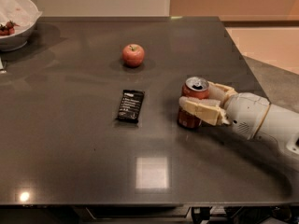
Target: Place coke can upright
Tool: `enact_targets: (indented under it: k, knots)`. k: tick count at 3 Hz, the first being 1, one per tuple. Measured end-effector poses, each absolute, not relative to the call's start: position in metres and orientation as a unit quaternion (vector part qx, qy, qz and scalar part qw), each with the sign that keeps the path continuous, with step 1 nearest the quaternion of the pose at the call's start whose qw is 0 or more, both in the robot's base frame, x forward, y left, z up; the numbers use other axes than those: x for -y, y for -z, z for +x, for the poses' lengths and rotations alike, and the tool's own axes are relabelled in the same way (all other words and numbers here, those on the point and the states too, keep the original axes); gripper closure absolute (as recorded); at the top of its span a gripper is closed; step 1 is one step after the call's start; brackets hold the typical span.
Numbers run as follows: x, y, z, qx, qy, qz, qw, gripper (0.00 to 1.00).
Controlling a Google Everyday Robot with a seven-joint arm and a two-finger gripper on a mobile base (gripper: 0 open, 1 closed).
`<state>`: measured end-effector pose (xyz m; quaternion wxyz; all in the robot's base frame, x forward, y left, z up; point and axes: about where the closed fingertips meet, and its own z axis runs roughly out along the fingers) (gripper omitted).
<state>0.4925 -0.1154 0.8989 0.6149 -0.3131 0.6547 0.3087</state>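
The coke can (190,118), red with a silver top, stands upright on the dark table at the right of centre. My gripper (195,101) reaches in from the right, its cream fingers (202,110) around the can's upper body, one in front and one behind. The can's base rests on the tabletop.
A red apple (133,55) sits further back at centre. A flat black wrapped bar (130,105) lies left of the can. A white bowl (16,20) with food stands at the back left corner. The table's right edge (243,64) runs close behind the arm.
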Motion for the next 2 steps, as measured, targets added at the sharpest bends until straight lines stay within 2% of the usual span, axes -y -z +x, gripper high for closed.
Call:
enact_targets:
  k: [1, 2]
  knots:
    - [0.1135, -0.8999, 0.4924, -0.654, -0.309, -0.315, 0.614, 0.00]
    - [0.1134, -0.8999, 0.4924, -0.654, -0.309, -0.315, 0.614, 0.00]
